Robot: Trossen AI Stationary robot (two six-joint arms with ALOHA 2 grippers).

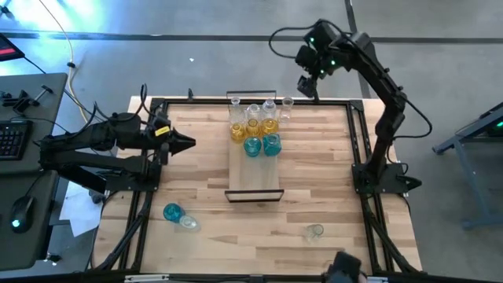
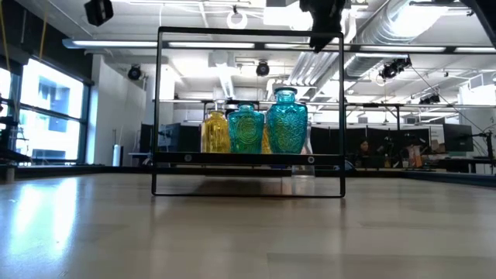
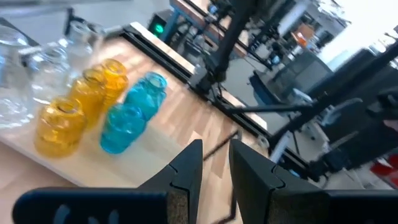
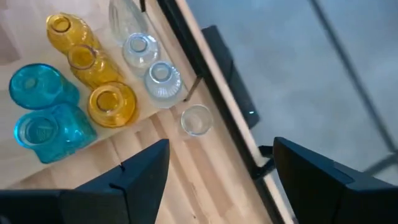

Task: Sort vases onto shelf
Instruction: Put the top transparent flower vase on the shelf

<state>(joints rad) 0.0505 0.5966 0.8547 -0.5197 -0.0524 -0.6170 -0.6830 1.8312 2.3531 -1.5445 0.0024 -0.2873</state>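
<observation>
On the near part of the pale wooden plank bench [image 1: 314,173], a teal-blue glass vase [image 1: 172,211] and a clear glass vase [image 1: 188,223] are lying together close to the near left corner. Another clear vase [image 1: 315,231] is lying alone toward the near right corner.

In the middle, the narrow light-wood shelf with thin black metal end frames [image 1: 253,177] is carrying two teal-blue patterned vases [image 1: 262,145], three amber-yellow round-bellied vases [image 1: 251,126] and clear vases [image 1: 253,105], all crowded at its far end. One small clear vase [image 4: 196,120] is standing just beside the shelf, near the far edge.

The left gripper [image 1: 189,144] is hovering at the left side, fingers narrowly apart and grasping nothing. The right gripper [image 1: 305,86] is hanging over the far edge, its fingers spread wide and empty.

Behind is showing a big workshop hall with ceiling pipes and windows.
</observation>
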